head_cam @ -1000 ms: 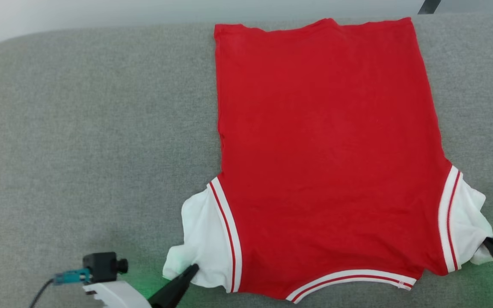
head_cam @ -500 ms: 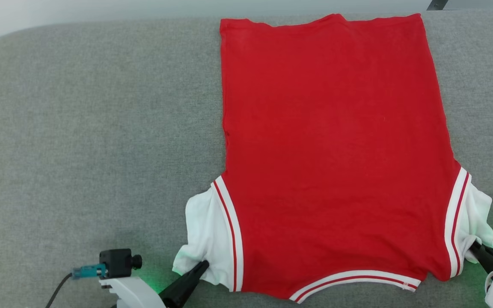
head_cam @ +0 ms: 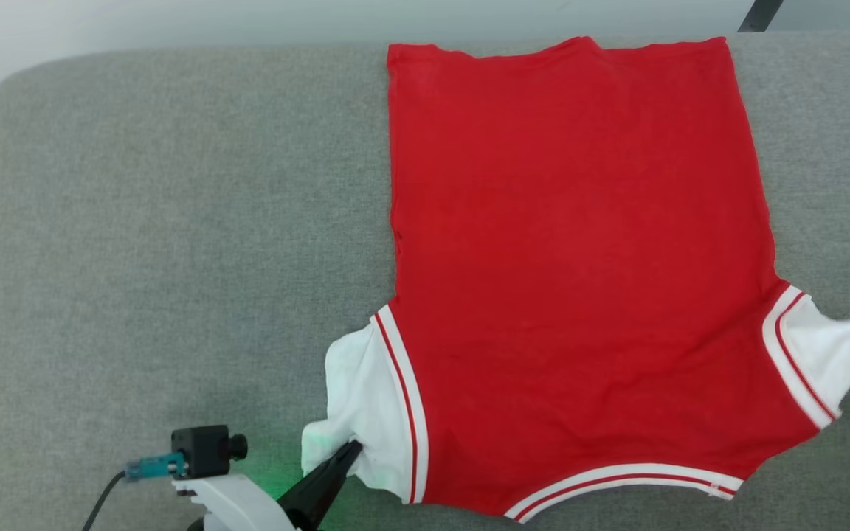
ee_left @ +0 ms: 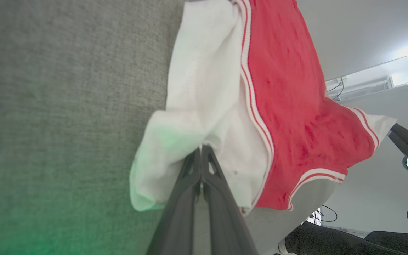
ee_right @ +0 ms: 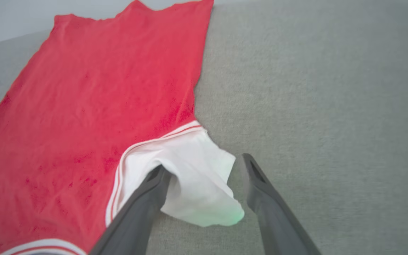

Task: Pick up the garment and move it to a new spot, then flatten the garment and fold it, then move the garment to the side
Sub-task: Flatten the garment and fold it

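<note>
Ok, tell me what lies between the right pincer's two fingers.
The jersey's white sleeve, seen in the right wrist view; the right pincer stands open.

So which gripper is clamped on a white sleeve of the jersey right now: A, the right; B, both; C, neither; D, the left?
D: the left gripper is shut on a white sleeve of the garment, while the right gripper stands open, the other sleeve lying loose between its fingers.
</note>
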Motion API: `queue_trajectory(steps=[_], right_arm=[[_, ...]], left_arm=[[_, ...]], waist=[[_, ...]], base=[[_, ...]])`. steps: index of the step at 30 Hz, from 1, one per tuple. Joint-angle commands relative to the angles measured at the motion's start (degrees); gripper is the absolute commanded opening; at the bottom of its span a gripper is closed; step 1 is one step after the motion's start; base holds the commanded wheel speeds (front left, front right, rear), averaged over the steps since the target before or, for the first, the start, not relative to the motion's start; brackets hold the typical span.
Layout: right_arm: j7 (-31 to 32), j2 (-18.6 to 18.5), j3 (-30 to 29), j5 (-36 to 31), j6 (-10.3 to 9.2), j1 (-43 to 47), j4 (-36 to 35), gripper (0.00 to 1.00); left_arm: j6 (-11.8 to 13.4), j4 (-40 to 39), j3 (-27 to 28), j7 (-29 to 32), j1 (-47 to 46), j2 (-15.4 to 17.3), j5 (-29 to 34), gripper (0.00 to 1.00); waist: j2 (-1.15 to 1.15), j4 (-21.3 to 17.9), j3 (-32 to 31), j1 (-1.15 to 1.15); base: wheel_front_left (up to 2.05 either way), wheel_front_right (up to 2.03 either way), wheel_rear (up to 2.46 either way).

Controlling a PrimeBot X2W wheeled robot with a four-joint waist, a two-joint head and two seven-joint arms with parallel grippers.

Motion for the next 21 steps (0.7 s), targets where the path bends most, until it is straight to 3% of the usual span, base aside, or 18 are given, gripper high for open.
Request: queue_trajectory(steps=[1,4,10,11,21], right_arm=[[2.4,-0.4,-1.3,-0.2,-0.08,-2.5,-1.9,1.0],[7.0,-0.6,-0.5,0.2,-0.08,-8.6,-2.0,1.0],[17.8,-1.6,4.7,-1.2,-0.08,-28.3,7.1,1.0],[17.8,-1.6,4.7,-1.2,-0.08,-28.3,7.1,1.0],[24.8,-5.7,10.0,-16.4,-0.08,-58.8,31.3,1.0]], left_arm=[[0.7,-1.3,0.0,-0.2,0.0,0.1,0.6,0.0],[1.2,-3.2,0.0,0.1,-1.2,0.1,1.4,0.0],[0.7,-5.2,-0.4,1.3,-4.9,-0.5,3.6,0.0],[0.7,-5.2,-0.4,1.3,-4.9,-0.5,3.6,0.0],[-1.6,-5.1,-1.6,3.2,-10.6,-3.4,6.3,0.0]], waist=[[0.0,0.5,0.5,0.0],[0.0,1.5,2.3,0.0],[0.0,4.6,8.6,0.0],[0.0,4.6,8.6,0.0],[0.0,12.5,18.2,0.0]], base=[[0.0,0.0,0.0],[0.0,0.0,0.0],[0.0,0.0,0.0],[0.0,0.0,0.0],[0.0,0.0,0.0]])
